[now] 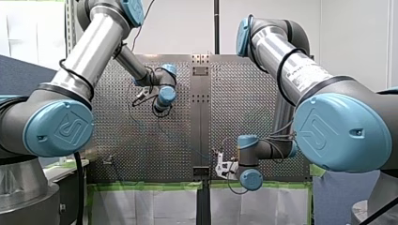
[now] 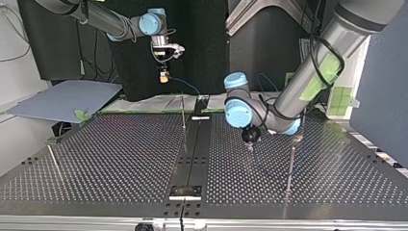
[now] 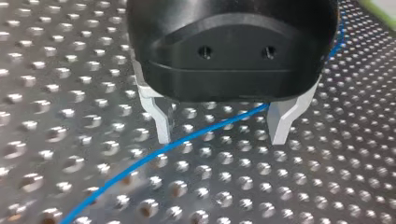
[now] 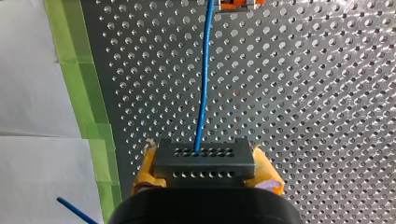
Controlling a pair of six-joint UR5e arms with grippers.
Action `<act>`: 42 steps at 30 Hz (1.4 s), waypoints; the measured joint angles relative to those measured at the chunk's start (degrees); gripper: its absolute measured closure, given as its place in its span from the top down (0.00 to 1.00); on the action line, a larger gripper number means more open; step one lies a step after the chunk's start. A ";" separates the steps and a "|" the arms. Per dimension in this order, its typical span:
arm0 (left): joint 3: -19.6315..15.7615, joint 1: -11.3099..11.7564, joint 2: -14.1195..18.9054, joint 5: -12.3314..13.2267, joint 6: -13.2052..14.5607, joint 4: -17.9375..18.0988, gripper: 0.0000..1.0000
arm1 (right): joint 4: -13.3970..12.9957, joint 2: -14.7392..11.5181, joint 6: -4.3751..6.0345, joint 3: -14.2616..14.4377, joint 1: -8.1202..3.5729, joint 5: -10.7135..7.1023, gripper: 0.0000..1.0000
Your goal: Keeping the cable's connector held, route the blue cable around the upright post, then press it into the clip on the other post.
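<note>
In the right wrist view my right gripper (image 4: 205, 171) has its yellow pads (image 4: 144, 170) shut on a dark connector block (image 4: 204, 156). The blue cable (image 4: 201, 93) runs straight ahead from the block over the perforated plate. In the top view that gripper (image 2: 164, 75) hangs high above the table's far edge. My left gripper (image 3: 222, 126) is open just above the plate, and the blue cable (image 3: 163, 149) lies between its metal fingers (image 3: 161, 123), untouched. In the top view it (image 2: 250, 140) sits low, beside a thin upright post (image 2: 291, 161).
Another thin post (image 2: 183, 113) stands near the table's middle strip (image 2: 192, 159), and a third (image 2: 53, 161) is at the top view's left. An orange-and-white piece (image 4: 240, 4) lies ahead of my right gripper. Green tape (image 4: 81, 93) marks the plate's edge.
</note>
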 joint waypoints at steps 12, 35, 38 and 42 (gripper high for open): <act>0.00 0.07 -1.12 -2.28 2.45 0.33 1.00 | -0.20 0.00 0.06 0.00 0.00 0.01 0.00; 0.00 -0.80 -3.29 -6.04 3.06 -3.20 1.00 | -0.30 0.04 0.08 -0.01 0.03 0.00 0.00; 0.00 -1.04 -4.42 -6.28 2.77 -3.91 1.00 | -0.29 0.04 0.08 0.00 0.02 0.00 0.00; 0.00 -1.48 -5.89 -6.63 2.27 -4.09 1.00 | -0.27 0.04 0.06 0.01 0.02 0.00 0.00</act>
